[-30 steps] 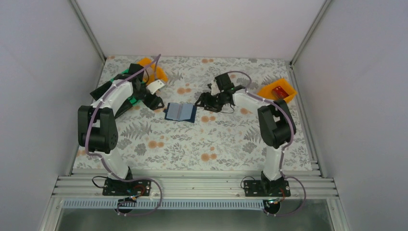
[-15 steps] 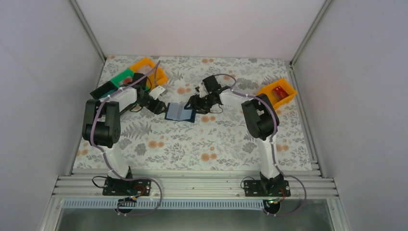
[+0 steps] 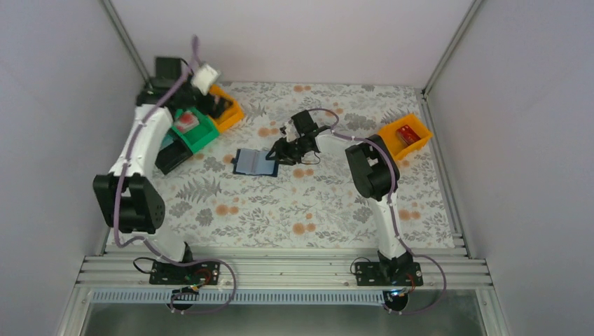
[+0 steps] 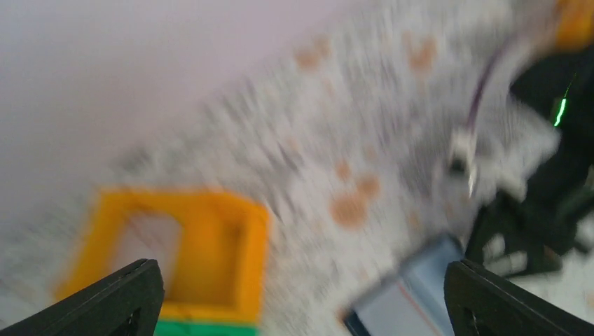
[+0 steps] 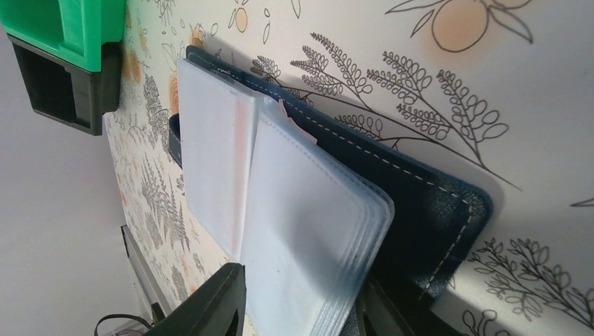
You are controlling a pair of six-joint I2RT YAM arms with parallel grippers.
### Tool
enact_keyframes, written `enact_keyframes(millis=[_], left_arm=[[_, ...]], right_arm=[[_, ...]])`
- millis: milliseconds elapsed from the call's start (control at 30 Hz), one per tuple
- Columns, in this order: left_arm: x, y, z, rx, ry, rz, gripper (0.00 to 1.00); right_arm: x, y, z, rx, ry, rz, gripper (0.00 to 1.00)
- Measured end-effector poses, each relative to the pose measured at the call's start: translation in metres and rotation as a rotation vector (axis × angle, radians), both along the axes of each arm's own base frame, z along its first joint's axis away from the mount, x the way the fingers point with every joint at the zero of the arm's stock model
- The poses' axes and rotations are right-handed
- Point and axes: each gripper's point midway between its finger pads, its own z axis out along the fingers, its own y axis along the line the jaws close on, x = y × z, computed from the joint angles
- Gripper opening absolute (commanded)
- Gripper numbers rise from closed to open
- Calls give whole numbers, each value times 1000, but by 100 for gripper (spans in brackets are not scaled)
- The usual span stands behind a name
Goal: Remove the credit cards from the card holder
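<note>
Right claw (image 5: 301,297) straddles the pale sleeves (image 5: 308,224) of the card holder (image 5: 427,203), grip uncertain; left claw (image 4: 301,301) hangs wide open, empty.

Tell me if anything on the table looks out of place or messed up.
Nothing looks spilled or broken. The card holder lies splayed open mid-table, slightly askew to the table edges. Its clear sleeves are fanned up rather than lying flat, and the right pincer is at its right edge.
</note>
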Motion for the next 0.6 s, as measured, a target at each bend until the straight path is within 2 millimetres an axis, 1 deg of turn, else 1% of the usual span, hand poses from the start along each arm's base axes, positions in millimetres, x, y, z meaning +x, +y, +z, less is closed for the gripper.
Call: enact_keyframes(millis=[33, 100, 133, 167, 200, 233, 267, 300, 333, 367, 400, 433, 500, 567, 600], left_arm=[[7, 5, 37, -27, -67, 19, 100], [19, 13, 119, -141, -202, 57, 100], [19, 16, 157, -207, -258, 72, 100], [17, 18, 186, -273, -296, 72, 100], [13, 17, 207, -328, -319, 57, 100], [5, 11, 226, -398, -326, 13, 100], [-3, 2, 235, -449, -312, -38, 100], [-6, -9, 238, -476, -290, -80, 100], [-6, -17, 235, -477, -276, -95, 100], [-2, -27, 224, -466, -256, -91, 100], [0, -37, 206, -446, -229, -79, 100], [0, -46, 178, -415, -182, -56, 100], [-9, -59, 114, -329, -64, -3, 100], [-18, -58, 56, -238, 52, 51, 100], [-21, -52, 30, -195, 102, 83, 100]], right_arm=[[0, 0, 0, 2, -2, 3, 44], [0, 0, 1, 3, -6, 6, 45], [0, 1, 1, 6, -9, 11, 46], [-1, 1, 1, 7, -10, 13, 46], [-1, 1, 1, 9, -12, 16, 47], [-1, 1, 2, 10, -13, 18, 48], [-1, 1, 2, 10, -14, 19, 50], [-1, 1, 2, 10, -15, 20, 51], [-1, 1, 2, 9, -17, 20, 53], [0, 1, 2, 4, -23, 17, 53], [1, 1, 3, -3, -31, 13, 53], [2, 0, 4, -12, -40, 7, 54], [2, -3, 4, -34, -49, -6, 55], [4, -6, 5, -55, -59, -18, 56], [4, -6, 5, -65, -62, -22, 57]])
